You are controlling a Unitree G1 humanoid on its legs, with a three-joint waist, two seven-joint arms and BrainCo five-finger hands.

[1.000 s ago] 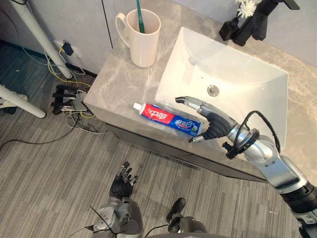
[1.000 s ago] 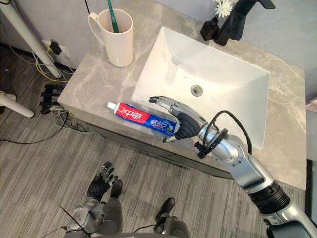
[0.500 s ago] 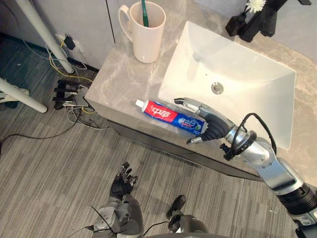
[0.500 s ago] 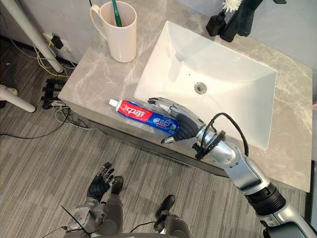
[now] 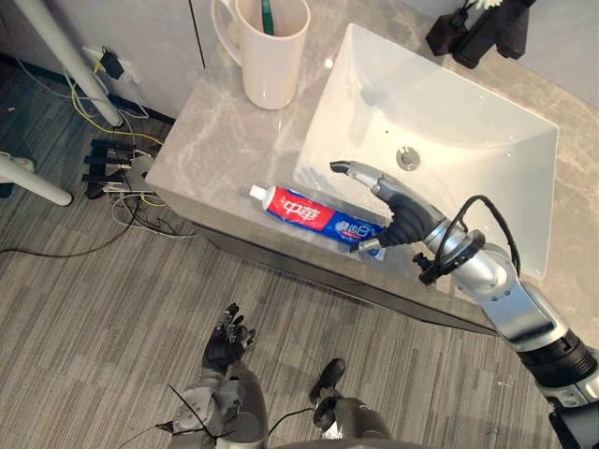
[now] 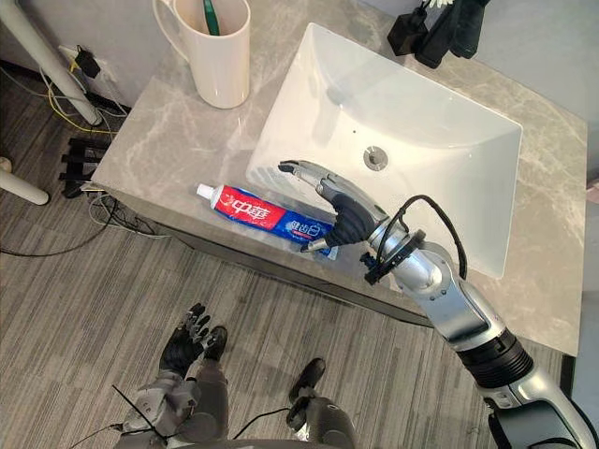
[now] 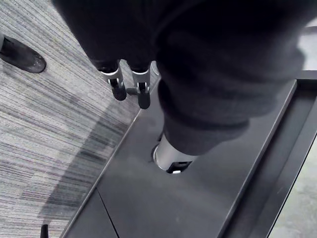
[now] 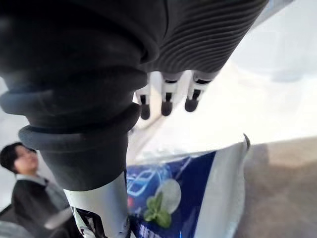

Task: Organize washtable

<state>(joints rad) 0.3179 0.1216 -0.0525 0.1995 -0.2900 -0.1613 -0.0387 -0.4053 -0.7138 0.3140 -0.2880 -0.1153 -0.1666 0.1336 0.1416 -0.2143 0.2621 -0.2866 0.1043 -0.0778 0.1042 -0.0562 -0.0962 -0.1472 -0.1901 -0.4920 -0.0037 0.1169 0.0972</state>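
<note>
A red and blue toothpaste tube [image 5: 314, 211] lies along the front edge of the grey marble counter [image 5: 211, 154], cap to the left. My right hand [image 5: 404, 213] is at the tube's flat right end. It is open, with the fingers stretched out above the tube towards the sink rim and the thumb low against the tube's end. In the right wrist view the tube [image 8: 171, 193] lies just under the straight fingers [image 8: 166, 101]. A cream mug [image 5: 271, 61] holding a green toothbrush [image 5: 268, 13] stands at the counter's back left. My left hand [image 5: 227, 344] hangs open, low over the floor.
The white rectangular basin [image 5: 459, 112] takes up the counter's middle and right. A black tap and holder [image 5: 477, 28] stand behind it. Cables and a power strip [image 5: 117, 178] lie on the floor to the left, beside white stand legs [image 5: 65, 51]. A person [image 8: 20, 168] shows past my right wrist.
The camera has shifted a little. My right hand has barely moved at the tube's flat end, and it is still open. The tube, the mug and my left hand have not moved.
</note>
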